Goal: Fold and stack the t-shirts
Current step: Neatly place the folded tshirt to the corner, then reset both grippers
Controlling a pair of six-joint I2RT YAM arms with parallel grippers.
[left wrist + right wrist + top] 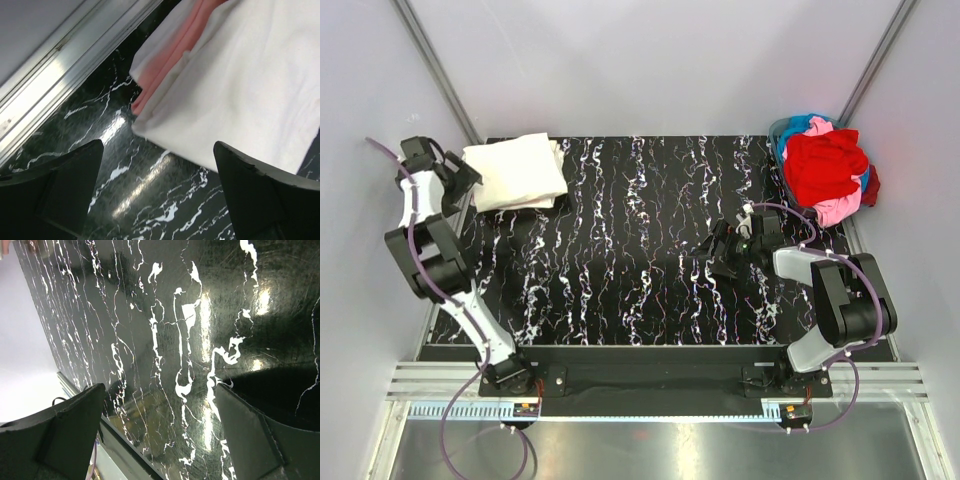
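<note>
Left fingers [55, 190] gape empty beside the folded cream-and-salmon stack [515, 172] at the far left corner of the worktop [620, 260]; right fingers [55, 435] gape empty above its right half; red, pink and blue t-shirts [825, 165] heap by its far right corner.

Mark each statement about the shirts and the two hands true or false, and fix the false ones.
1. The folded cream cloth t-shirt lies at the far left corner of the black marbled table. True.
2. The left hand clamps that cream t-shirt. False: it is open and empty, at the shirt's edge.
3. A salmon-pink cloth t-shirt lies under the cream top layer. True.
4. The red cloth t-shirt is folded on top of the cream one. False: it lies crumpled on the heap of unfolded shirts at the far right.
5. The right hand holds a shirt. False: it is open and empty over bare table.
</note>
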